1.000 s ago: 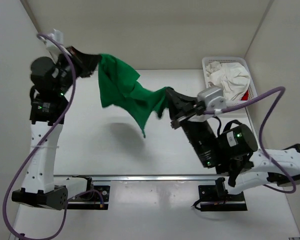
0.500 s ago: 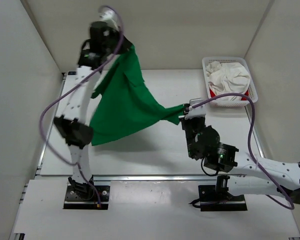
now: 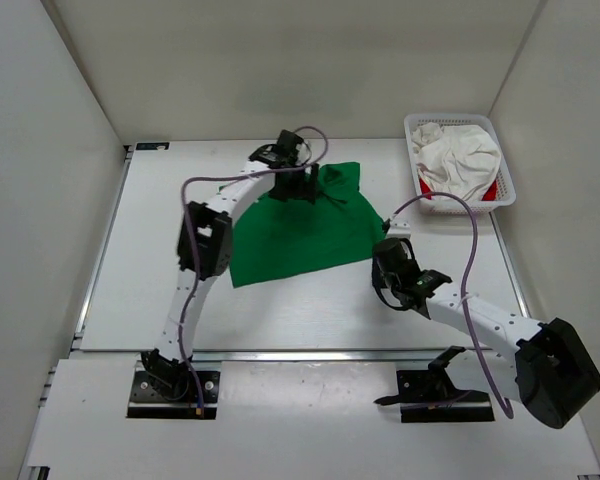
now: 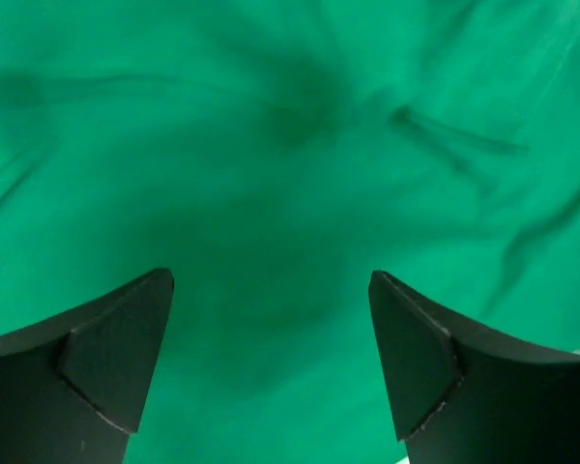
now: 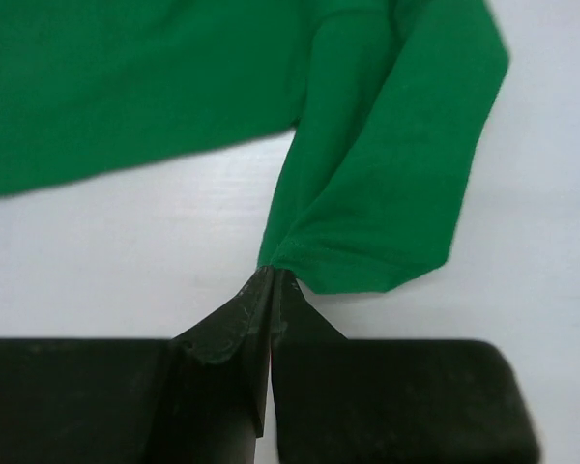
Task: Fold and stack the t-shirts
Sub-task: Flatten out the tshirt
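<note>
The green t-shirt (image 3: 295,232) lies spread on the table, bunched at its far edge. My left gripper (image 3: 308,190) hovers over that bunched edge. In the left wrist view it (image 4: 271,290) is open, both fingers (image 4: 116,358) apart over green cloth (image 4: 290,145), with nothing between them. My right gripper (image 3: 380,248) sits low at the shirt's right corner, shut on a pinched fold of the green shirt (image 5: 387,145) at its fingertips (image 5: 273,278). The white t-shirt (image 3: 460,155) and a bit of the red t-shirt (image 3: 491,191) lie in the basket.
The white mesh basket (image 3: 413,126) stands at the table's far right corner. White walls enclose the table on the left, back and right. Bare white tabletop (image 3: 160,290) shows left of and in front of the green shirt.
My left arm swung down from high above the table and laid the green shirt flat, then opened and let go. The right gripper dropped to the table, still pinching the shirt.
</note>
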`<state>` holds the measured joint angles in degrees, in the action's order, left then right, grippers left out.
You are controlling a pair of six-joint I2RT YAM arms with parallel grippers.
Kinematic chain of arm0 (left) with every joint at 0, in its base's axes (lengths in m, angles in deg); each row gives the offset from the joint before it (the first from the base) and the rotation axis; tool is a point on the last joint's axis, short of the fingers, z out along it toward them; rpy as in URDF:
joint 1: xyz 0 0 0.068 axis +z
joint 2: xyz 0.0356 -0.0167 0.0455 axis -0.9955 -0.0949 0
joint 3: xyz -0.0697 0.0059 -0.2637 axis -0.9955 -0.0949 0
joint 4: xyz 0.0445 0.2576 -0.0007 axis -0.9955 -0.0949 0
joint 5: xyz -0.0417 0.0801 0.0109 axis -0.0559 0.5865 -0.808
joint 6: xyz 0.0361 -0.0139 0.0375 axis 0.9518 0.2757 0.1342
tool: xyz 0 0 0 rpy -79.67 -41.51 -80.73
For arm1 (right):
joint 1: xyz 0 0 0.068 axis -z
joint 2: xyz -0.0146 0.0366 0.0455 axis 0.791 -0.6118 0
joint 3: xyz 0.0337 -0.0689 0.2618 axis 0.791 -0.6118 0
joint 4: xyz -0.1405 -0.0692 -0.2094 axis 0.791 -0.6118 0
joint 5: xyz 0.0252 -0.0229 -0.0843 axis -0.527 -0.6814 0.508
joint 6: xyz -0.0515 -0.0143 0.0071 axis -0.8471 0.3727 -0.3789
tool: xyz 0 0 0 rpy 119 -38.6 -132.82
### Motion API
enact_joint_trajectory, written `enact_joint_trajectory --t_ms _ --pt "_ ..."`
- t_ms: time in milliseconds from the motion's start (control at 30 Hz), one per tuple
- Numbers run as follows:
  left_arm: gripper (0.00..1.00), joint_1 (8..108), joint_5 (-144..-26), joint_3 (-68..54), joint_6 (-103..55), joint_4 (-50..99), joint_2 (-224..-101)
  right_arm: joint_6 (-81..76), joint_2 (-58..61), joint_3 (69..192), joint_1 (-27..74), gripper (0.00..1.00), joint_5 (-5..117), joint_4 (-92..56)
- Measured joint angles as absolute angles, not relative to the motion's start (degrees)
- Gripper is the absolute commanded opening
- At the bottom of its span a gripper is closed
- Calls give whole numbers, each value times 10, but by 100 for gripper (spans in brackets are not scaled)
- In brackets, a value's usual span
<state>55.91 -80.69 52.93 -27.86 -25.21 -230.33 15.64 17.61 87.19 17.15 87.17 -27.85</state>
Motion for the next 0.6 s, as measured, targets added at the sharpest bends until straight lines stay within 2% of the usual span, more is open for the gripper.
enact_joint_trajectory --t_ms 67,133,233,267,300,333,500,600 --pt "96 585 -808 386 -306 -211 -2194 184 181 859 171 0 840 -279" --pt "94 621 -812 227 -346 -150 -2059 203 188 852 171 0 825 -285" --pt "87 697 -823 -37 -424 -21 -1818 232 216 835 174 0 806 -306" --pt "85 711 -822 -72 -434 -11 -1780 238 224 831 176 0 800 -312" --pt "75 724 -820 -124 -447 20 -1729 247 248 818 187 0 793 -319" --pt "63 731 -818 -162 -457 28 -1692 251 260 812 192 0 792 -325" --pt "53 712 -817 -362 -503 72 -1591 254 338 796 260 0 767 -351" --pt "51 698 -809 -474 -541 71 -1547 250 362 795 297 0 748 -351"
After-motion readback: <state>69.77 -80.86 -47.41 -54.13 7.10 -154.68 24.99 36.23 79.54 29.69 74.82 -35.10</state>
